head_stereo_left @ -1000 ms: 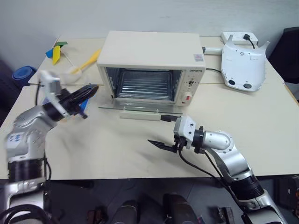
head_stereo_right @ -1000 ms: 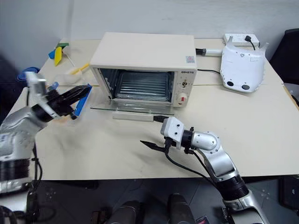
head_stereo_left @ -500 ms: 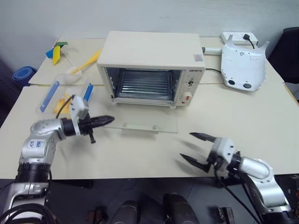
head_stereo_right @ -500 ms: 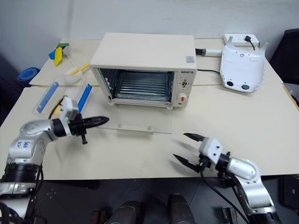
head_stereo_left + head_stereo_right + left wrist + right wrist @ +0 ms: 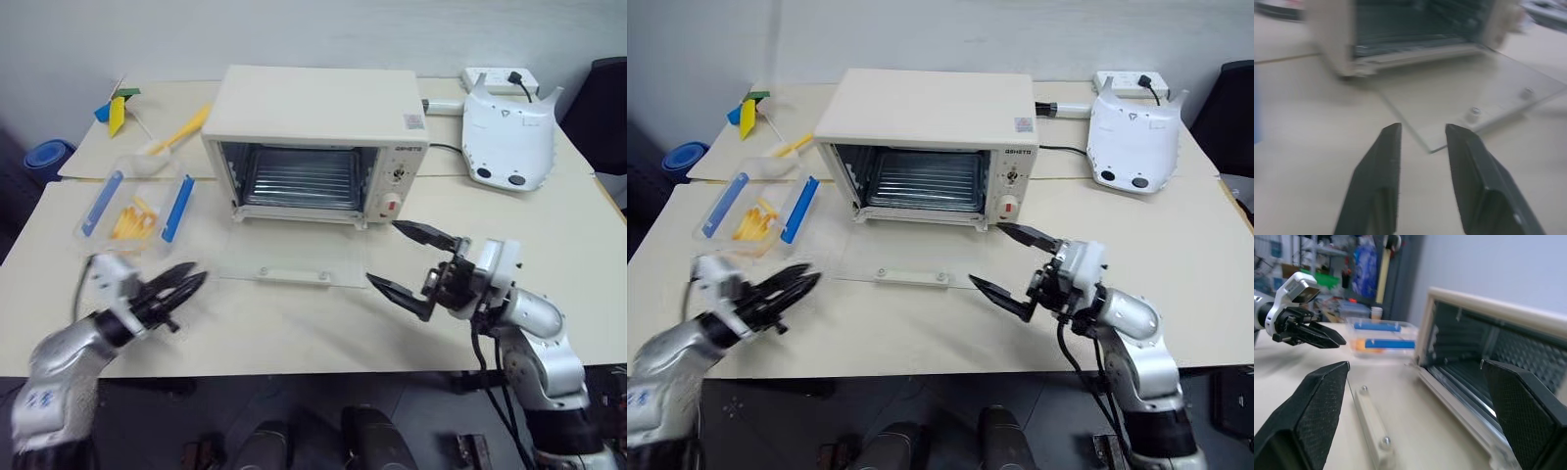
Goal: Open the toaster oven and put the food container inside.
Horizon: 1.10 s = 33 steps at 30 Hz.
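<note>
The oven [image 5: 318, 137] is set near the back middle of the table [image 5: 294, 323], its long axis running left to right and its open front turned toward the robot. Its glass door [image 5: 294, 259] is folded down flat on the tabletop, handle end nearest the robot, and the wire rack [image 5: 302, 186] is seen inside; the knobs and a red button [image 5: 392, 206] are placed on the front panel at the right. The container [image 5: 137, 211] is lying flat on the table just left of the oven, apart from it, with its long axis running roughly front to back and slightly slanted; the two blue clips are seen along its long sides and yellow strips between them. The left gripper [image 5: 174, 291] is held low over the table in front of the container, its fingers [image 5: 1383, 171] parted by a narrow gap and clasping nothing. The right gripper [image 5: 411, 259] is held just right of the door's front corner, its fingers spread wide and empty, pointed left toward the door. The table is a pale cream surface, with a second such surface abutting it behind. A white curved device [image 5: 509, 137] is placed at the back right, a yellow-handled brush [image 5: 181, 129] at the back left, and a grey wall is seen behind.
</note>
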Motion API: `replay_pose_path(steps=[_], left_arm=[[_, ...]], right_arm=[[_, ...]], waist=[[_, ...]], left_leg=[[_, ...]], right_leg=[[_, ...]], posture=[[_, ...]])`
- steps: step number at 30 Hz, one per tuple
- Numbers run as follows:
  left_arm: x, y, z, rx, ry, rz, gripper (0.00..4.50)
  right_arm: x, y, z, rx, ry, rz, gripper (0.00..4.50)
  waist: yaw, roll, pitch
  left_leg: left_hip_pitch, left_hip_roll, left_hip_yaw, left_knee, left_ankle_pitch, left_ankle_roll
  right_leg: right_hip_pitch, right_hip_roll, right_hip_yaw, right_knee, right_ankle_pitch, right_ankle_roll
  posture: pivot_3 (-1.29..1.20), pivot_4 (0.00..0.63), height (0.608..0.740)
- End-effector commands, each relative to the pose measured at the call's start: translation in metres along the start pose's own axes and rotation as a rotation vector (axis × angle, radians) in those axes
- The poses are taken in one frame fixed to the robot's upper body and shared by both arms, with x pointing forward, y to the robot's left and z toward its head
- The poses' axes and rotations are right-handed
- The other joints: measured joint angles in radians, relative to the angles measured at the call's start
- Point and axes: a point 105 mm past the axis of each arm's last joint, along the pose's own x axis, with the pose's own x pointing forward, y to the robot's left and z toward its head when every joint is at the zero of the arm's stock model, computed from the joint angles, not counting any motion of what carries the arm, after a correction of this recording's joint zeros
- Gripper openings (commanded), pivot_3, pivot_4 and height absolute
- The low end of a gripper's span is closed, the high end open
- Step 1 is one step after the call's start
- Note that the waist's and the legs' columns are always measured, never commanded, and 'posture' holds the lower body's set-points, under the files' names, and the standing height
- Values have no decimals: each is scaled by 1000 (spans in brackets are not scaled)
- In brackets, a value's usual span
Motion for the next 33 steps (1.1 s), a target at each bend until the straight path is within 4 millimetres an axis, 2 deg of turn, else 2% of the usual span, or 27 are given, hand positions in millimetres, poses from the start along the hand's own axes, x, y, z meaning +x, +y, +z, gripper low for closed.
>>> replay_pose_path(steps=[1, 4, 7, 9, 14, 18, 22, 28, 31, 33], left_arm=[[-51, 25, 12, -78, -56, 305, 2744], [-80, 31, 14, -125, -97, 474, 3646], [-90, 32, 12, -259, -108, 585, 4477], [-86, 33, 16, -317, -117, 622, 4477], [-42, 51, 34, -480, -131, 673, 4477], [-12, 72, 44, -567, -100, 793, 4477], [8, 80, 40, -565, 59, 862, 4477], [43, 89, 53, -608, 76, 870, 4477], [56, 94, 45, -641, 138, 883, 4477], [58, 100, 41, -639, 164, 911, 4477]], right_arm=[[10, 4, 5, -26, -62, 57, 4500], [14, 5, 2, -25, -75, 93, 4500], [15, 6, -2, -48, -69, 137, 4500], [15, 7, -5, -67, -60, 161, 4500], [16, 6, -9, -78, -53, 168, 4500], [16, 8, -11, -80, -49, 179, 4500], [16, 9, -10, -88, -46, 169, 4500], [15, 14, -10, -84, -43, 138, 4500], [16, 17, -10, -73, -44, 136, 4500], [16, 18, -10, -70, -43, 139, 4500]], waist=[[3, 0, 0], [16, -1, 0], [32, -2, 0], [34, -2, 0], [31, -3, 0], [25, -3, -1], [9, -4, -1], [10, -4, -1], [12, -4, -1], [6, -4, -1]], left_leg=[[0, 0, 0, 0, 0, 0], [0, -1, 0, 1, 0, 1], [0, -2, -1, 3, -1, 2], [0, -2, -1, 3, -1, 2], [1, -2, -2, 4, 0, 1], [1, -2, -1, 3, 0, 0], [1, -1, 0, 2, -1, -1], [0, -2, 0, 4, -1, -1], [0, -2, 0, 4, -1, -1], [0, -2, 0, 4, -1, -1]], right_leg=[[0, 0, 0, 0, 0, 0], [1, -1, 0, 0, 0, 0], [3, -1, 0, -1, 0, 0], [3, -1, 0, -1, 0, 0], [3, -1, -1, 1, 0, 0], [1, -1, -1, 3, 0, 0], [-1, 1, 0, 3, 0, 0], [0, 0, -1, 3, 0, 0], [0, 0, -1, 3, 0, 0], [-1, 0, 0, 4, 0, 0]], posture=[[0, 150, 740], [0, 150, 740], [0, 150, 740], [0, 150, 740], [0, 150, 740], [0, 150, 740], [0, 150, 740], [0, 150, 740], [0, 150, 740], [0, 150, 740]])
